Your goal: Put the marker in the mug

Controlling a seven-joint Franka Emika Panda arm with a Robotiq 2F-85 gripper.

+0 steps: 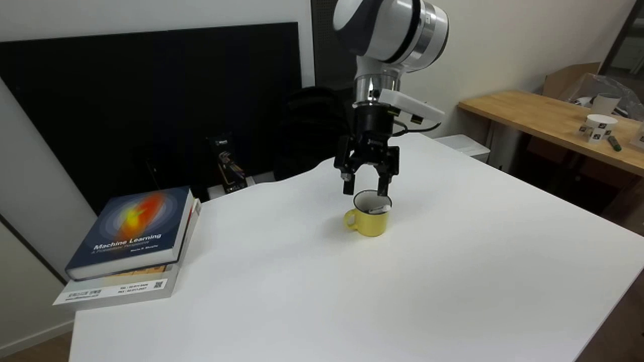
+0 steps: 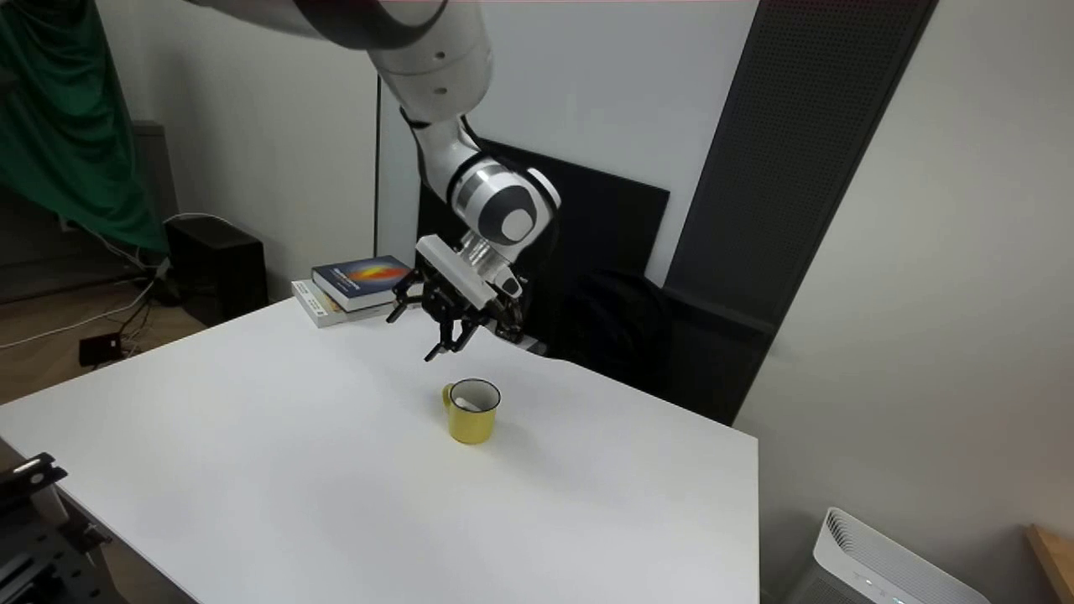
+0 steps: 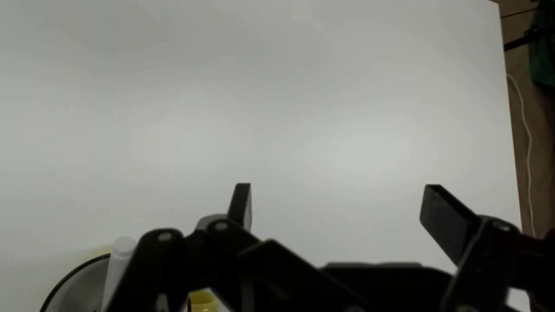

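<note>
Seemingly done: the marker (image 3: 115, 269) leans in the mug (image 1: 371, 225), away from the worktop's (image 1: 282, 291) edges; parted fingers (image 1: 348, 187) hold nothing, perhaps only retreat remaining.

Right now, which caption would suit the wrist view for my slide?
Open jaws over the white table; the marker rests in the mug, both partly hidden.

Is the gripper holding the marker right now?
No, the wrist view shows the gripper wide open with nothing in its grasp, and the marker resting in the mug.
</note>
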